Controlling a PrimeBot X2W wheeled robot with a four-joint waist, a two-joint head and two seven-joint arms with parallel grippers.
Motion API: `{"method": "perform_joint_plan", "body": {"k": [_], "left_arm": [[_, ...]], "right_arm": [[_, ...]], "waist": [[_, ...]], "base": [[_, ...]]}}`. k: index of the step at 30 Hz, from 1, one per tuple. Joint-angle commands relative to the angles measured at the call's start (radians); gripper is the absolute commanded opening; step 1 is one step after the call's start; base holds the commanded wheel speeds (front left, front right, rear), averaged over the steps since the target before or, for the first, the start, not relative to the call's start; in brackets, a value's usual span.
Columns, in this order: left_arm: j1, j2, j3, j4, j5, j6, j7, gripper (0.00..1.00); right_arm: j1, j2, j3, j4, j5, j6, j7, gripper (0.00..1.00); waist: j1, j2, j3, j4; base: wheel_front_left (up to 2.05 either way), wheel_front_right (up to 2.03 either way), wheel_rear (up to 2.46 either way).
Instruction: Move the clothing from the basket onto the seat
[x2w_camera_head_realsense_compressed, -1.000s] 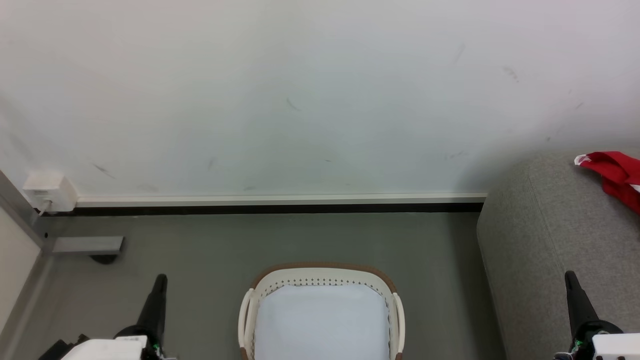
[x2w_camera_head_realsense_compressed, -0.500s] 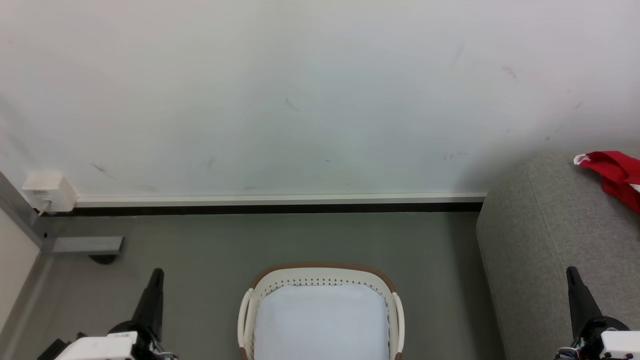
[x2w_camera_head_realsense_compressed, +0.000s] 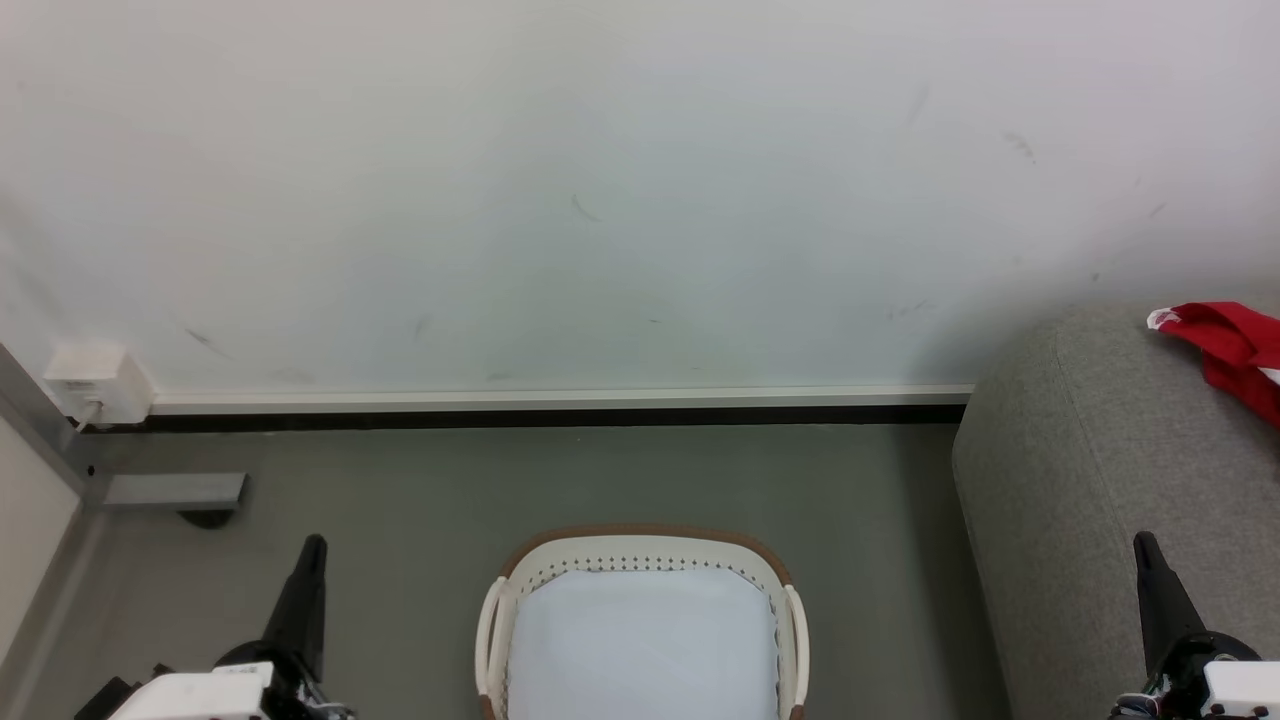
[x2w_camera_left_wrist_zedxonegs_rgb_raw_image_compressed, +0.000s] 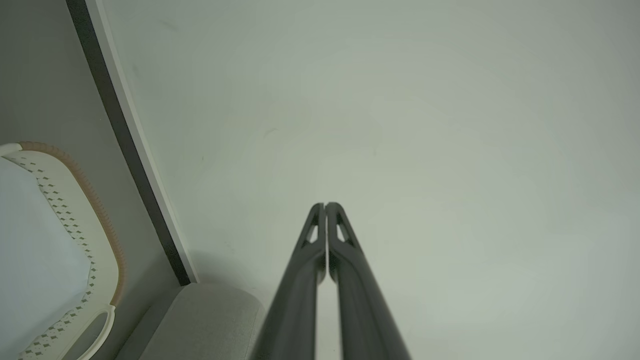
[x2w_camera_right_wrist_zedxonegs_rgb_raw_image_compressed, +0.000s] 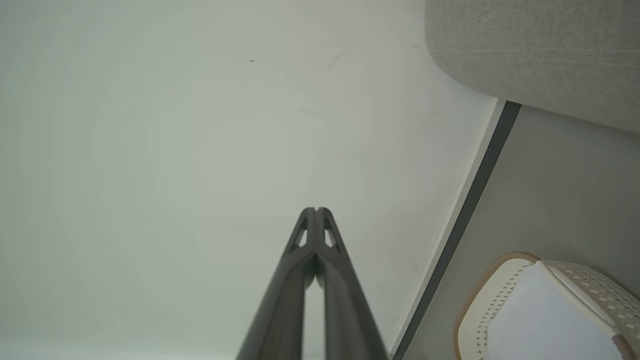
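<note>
The cream basket (x2w_camera_head_realsense_compressed: 640, 555) with its brown rim stands on the floor at bottom centre, holding a flat white liner. Red clothing (x2w_camera_head_realsense_compressed: 1235, 350) lies on the grey seat (x2w_camera_head_realsense_compressed: 1090, 470) at the right edge. My left gripper (x2w_camera_head_realsense_compressed: 313, 545) points up at the lower left, left of the basket, shut and empty. My right gripper (x2w_camera_head_realsense_compressed: 1143, 542) rises at the lower right over the seat's front, shut and empty. In the left wrist view the left gripper (x2w_camera_left_wrist_zedxonegs_rgb_raw_image_compressed: 325, 205) has its fingers pressed together, with the basket (x2w_camera_left_wrist_zedxonegs_rgb_raw_image_compressed: 75, 210) at left. In the right wrist view the right gripper (x2w_camera_right_wrist_zedxonegs_rgb_raw_image_compressed: 316, 210) is likewise shut, the basket (x2w_camera_right_wrist_zedxonegs_rgb_raw_image_compressed: 500, 280) at lower right, the seat (x2w_camera_right_wrist_zedxonegs_rgb_raw_image_compressed: 530, 45) at top right.
A white wall (x2w_camera_head_realsense_compressed: 600, 180) with a dark baseboard (x2w_camera_head_realsense_compressed: 550, 417) backs the grey floor. A white wall box (x2w_camera_head_realsense_compressed: 95, 380) and a grey metal bracket (x2w_camera_head_realsense_compressed: 175, 492) sit at the far left. Open floor lies between the basket and the wall.
Both grippers have shifted slightly outward and upward in the head view since a second ago. Basket, clothing and seat have not moved.
</note>
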Motion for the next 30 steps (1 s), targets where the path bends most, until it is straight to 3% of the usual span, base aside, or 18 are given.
{"method": "perform_joint_plan", "body": {"k": [1, 30], "left_arm": [[-0.008, 0.007, 0.003, -0.003, -0.014, -0.005, 0.004, 0.0], [-0.008, 0.007, 0.002, -0.003, -0.014, -0.005, 0.004, 0.0]], "right_arm": [[-0.012, -0.007, -0.004, -0.004, 0.002, -0.002, 0.003, 0.0], [-0.012, -0.007, -0.004, -0.004, 0.002, -0.002, 0.003, 0.0]], "waist": [[-0.0001, 0.0, 0.0, 0.0], [-0.0001, 0.0, 0.0, 0.0]], "base": [[0.0, 0.0, 0.0], [0.0, 0.0, 0.0]]}}
